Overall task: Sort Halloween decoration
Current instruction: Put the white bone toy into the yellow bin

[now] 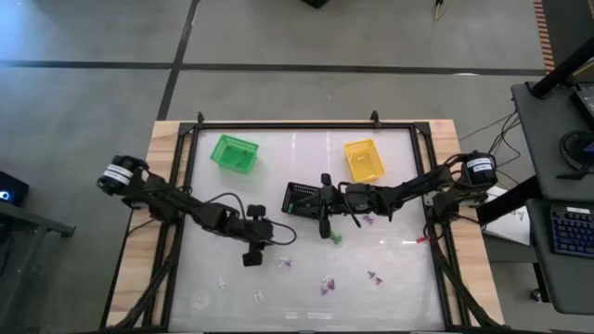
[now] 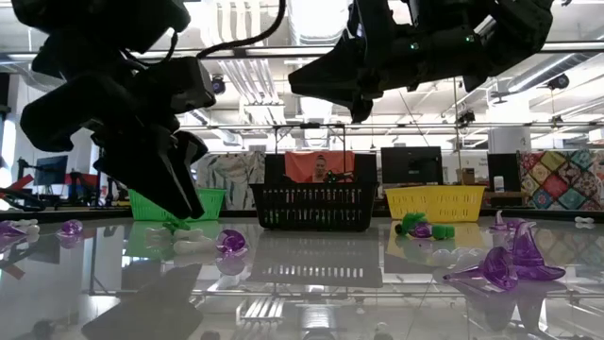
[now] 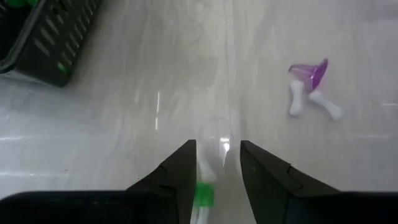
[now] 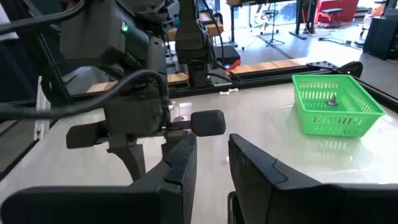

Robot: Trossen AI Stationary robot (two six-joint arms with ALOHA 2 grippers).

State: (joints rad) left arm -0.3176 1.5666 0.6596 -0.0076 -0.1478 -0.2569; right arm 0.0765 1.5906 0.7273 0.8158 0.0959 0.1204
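Note:
Tiny Halloween decorations lie scattered on the glossy table: a purple hat with white bones, purple pieces, a green one and white ones. My left gripper is open and slants down close to the table left of centre. A small white and green bit shows low between its fingers. My right gripper is nearly closed and level, most likely with the black basket's handle between its fingers. It hangs above the black basket. My left gripper stands with one finger on either side of the white and green bit. I cannot tell whether a finger touches it.
A green basket stands at the far left and a yellow basket at the far right. The black basket sits between them, nearer the middle. A dark frame runs around the table's edges. People and desks show in the room behind.

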